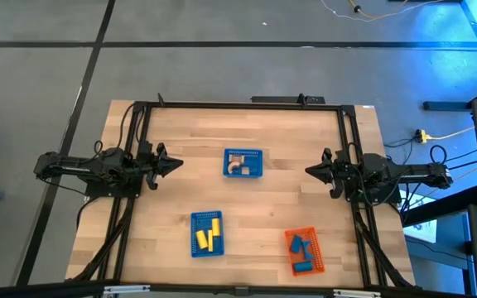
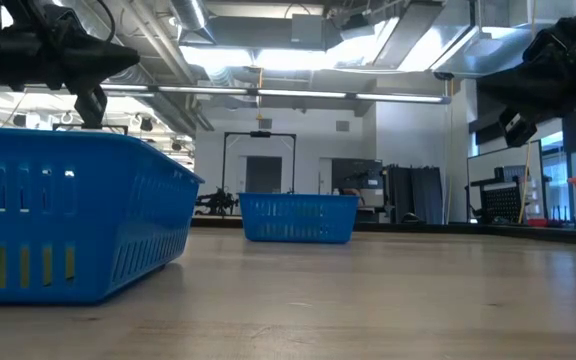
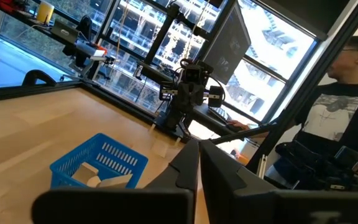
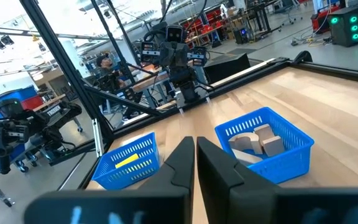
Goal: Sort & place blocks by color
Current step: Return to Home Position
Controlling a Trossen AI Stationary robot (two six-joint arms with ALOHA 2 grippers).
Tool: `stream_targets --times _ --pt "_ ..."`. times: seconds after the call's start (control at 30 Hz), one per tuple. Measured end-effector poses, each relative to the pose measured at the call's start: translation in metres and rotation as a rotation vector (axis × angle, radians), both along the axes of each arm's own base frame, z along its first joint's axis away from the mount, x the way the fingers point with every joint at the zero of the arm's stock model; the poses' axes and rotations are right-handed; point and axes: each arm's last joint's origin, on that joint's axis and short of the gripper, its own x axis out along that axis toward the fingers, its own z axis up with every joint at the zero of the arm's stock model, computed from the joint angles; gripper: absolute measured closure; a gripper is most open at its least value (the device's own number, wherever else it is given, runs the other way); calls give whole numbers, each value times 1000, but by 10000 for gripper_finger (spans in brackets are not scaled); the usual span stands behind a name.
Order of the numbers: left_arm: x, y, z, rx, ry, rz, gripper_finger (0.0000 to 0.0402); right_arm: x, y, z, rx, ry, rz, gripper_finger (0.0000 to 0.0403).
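Observation:
Tan blocks [image 1: 240, 167] lie in the far blue basket [image 1: 243, 163], also seen in the right wrist view as tan blocks [image 4: 258, 141] and in the left wrist view as tan blocks [image 3: 98, 180]. Yellow blocks [image 1: 208, 234] lie in the near blue basket [image 1: 207, 233]. Blue blocks [image 1: 301, 249] lie in the orange basket [image 1: 305, 251]. My left gripper [image 1: 177, 162] is shut and hovers at the table's left side, above the wood. My right gripper [image 1: 308, 170] is shut and hovers at the right side. Both point toward the table's middle and hold nothing.
A black frame [image 1: 238, 104] runs around the table's far and side edges. Bare wood [image 1: 263, 207] lies between the three baskets. A person [image 3: 340, 112] sits beyond the table's near right corner.

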Motion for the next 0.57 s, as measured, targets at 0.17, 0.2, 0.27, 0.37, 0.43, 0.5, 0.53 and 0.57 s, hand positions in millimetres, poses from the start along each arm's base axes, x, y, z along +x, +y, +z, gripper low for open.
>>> stream_targets --times 0.17,0.2,0.27,0.37,0.43,0.5,0.53,0.57 --pt "0 0 0 0 0 0 399 0 0 0 0 0 0 382" --pt "0 0 0 0 0 0 400 0 0 0 0 0 0 382" --pt "0 0 0 0 0 0 401 0 0 0 -4 0 0 382" --pt "0 0 0 0 0 0 398 0 0 0 0 0 0 382" --pt "0 0 0 0 0 -1 394 0 0 0 -3 0 -1 382" --pt "0 0 0 0 0 0 390 0 0 0 -4 0 -1 382" --pt "0 0 0 0 0 0 388 0 0 0 0 0 0 382" --pt "0 0 0 0 0 0 386 0 0 0 0 0 0 382"
